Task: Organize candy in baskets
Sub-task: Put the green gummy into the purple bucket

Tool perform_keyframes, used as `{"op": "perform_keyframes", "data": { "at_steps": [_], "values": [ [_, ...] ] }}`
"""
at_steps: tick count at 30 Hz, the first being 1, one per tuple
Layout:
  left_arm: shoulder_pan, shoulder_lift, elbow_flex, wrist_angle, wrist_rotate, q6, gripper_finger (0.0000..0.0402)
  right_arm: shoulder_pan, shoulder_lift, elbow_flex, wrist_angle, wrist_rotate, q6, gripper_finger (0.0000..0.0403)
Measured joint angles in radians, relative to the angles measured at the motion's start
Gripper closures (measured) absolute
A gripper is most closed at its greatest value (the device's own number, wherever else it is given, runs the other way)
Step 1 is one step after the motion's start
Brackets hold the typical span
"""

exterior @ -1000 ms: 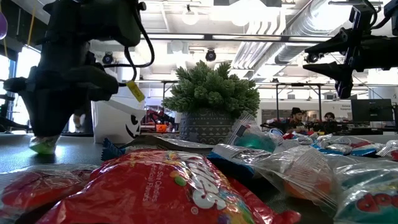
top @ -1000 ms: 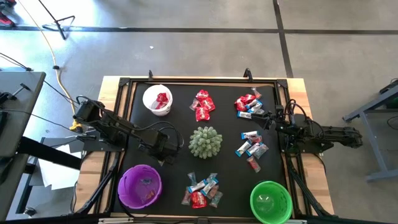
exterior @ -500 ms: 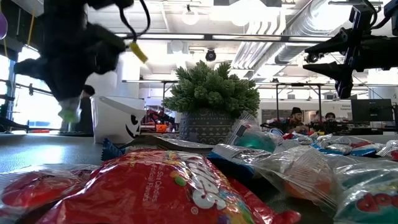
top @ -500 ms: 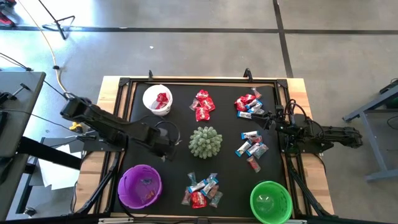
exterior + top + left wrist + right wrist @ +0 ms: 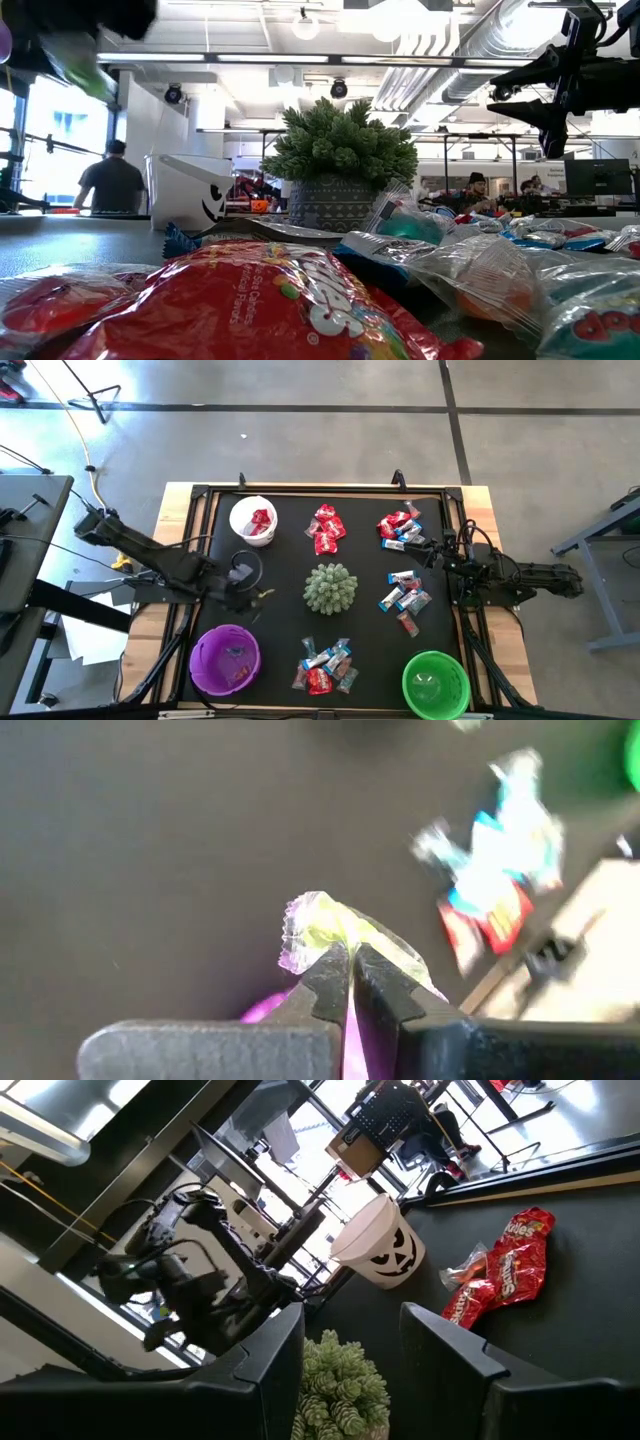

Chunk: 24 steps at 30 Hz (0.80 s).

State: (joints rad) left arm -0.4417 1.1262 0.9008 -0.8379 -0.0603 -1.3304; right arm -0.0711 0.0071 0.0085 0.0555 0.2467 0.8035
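A big open workroom with a grey floor and bright lights

The smooth grey concrete floor (image 5: pixel 320 420) has dark lines across it, and a yellow cable (image 5: pixel 92 470) runs over it near a black metal stand (image 5: pixel 95 400). The light wooden desk (image 5: pixel 176 500) with a black mat on top sits in the middle, with a dark grey side table (image 5: pixel 30 540) next to it and a grey metal frame (image 5: pixel 600 530) on the other side. Up high are white ceiling beams (image 5: pixel 330 62), round silver pipes (image 5: pixel 440 50) and glowing lamps (image 5: pixel 305 25). Bright tall windows (image 5: pixel 60 150) let in daylight. A person in a dark shirt (image 5: pixel 112 183) stands far back, and other people sit by computer screens (image 5: pixel 600 178).
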Motion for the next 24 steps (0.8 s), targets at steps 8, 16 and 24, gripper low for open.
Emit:
{"op": "perform_keyframes", "data": {
  "at_steps": [8,16,24],
  "values": [
    [-0.232,-0.006,0.133,-0.152,-0.034,0.0,0.0399,0.0,0.0,0.0,0.0,0.0,0.0,0.024],
    [-0.416,0.077,0.228,-0.262,-0.074,0.013,0.0399,0.0,0.0,0.0,0.0,0.0,0.0,0.024],
    [-0.524,0.144,0.23,-0.196,-0.077,0.017,0.0384,0.0,0.0,0.0,0.0,0.0,0.0,0.024]
  ]
}}
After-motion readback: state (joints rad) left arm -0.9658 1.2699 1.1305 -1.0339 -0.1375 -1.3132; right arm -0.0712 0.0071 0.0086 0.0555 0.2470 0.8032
